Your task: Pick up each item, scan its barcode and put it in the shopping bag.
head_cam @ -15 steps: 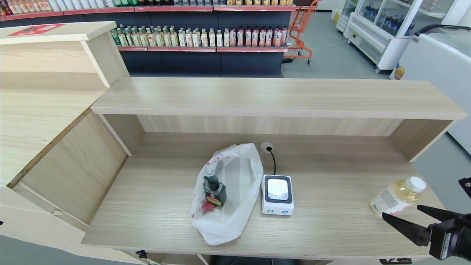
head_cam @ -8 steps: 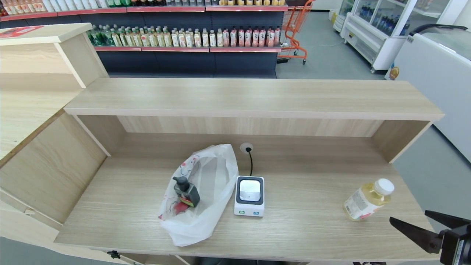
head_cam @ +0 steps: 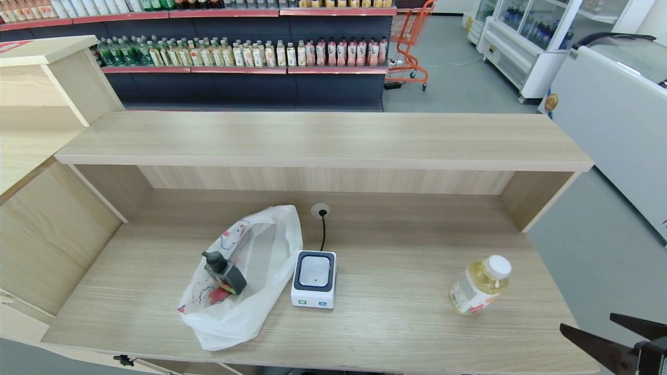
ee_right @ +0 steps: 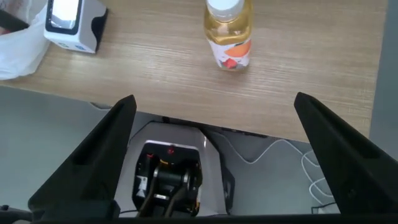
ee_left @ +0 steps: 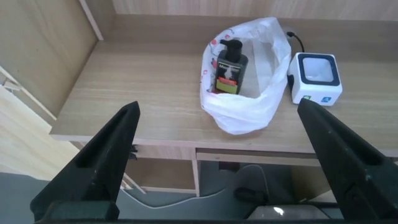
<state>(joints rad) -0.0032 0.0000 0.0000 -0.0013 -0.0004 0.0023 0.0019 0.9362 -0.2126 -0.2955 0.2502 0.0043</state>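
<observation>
Head view: the surface (head_cam: 396, 328) carries the shopping bag (head_cam: 260, 307), lying open at the left; the yellow bottle (head_cam: 479, 285) stands well apart at the right. It is judged rigid, smooth and fairly heavy with liquid; grasp mid-body, over the label. The scanner (head_cam: 313, 278) sits just beside the bag; a pump bottle (head_cam: 225, 272) lies inside it. No obstruction is apparent. The left end effector (ee_left: 217, 107) and right end effector (head_cam: 585, 321) are spread apart, empty.

Right gripper (head_cam: 585, 321) cut off by the lower right corner of the frame; print on the bottle (head_cam: 479, 285) at centre right too small to read.
</observation>
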